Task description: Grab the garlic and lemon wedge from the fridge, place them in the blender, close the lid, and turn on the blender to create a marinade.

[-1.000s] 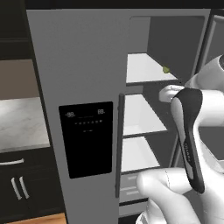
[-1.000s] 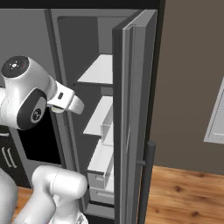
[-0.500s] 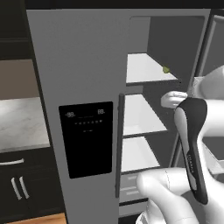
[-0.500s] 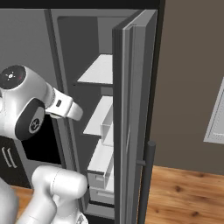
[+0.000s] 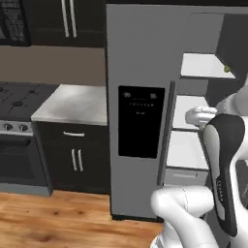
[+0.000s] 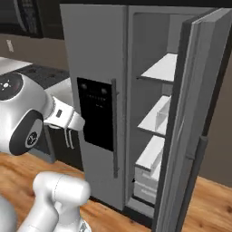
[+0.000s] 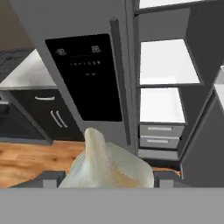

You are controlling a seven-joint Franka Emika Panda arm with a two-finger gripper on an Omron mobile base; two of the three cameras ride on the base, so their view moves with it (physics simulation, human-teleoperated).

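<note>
One garlic bulb [image 7: 107,165] – white, with a pointed tip – is held between the two finger tips of the gripper [image 7: 105,178], whose jaws are kept wide around it. The fridge [image 5: 145,72] is seen in front of the arm: its door with the black display panel [image 5: 140,121] is shut, and the other door [image 6: 195,118] is swung open. White shelves [image 7: 166,63] are seen inside. A small yellow-green thing [image 5: 226,69] is seen on the upper shelf – too small to be named. A grey counter [image 5: 72,104] is placed beside the fridge
</note>
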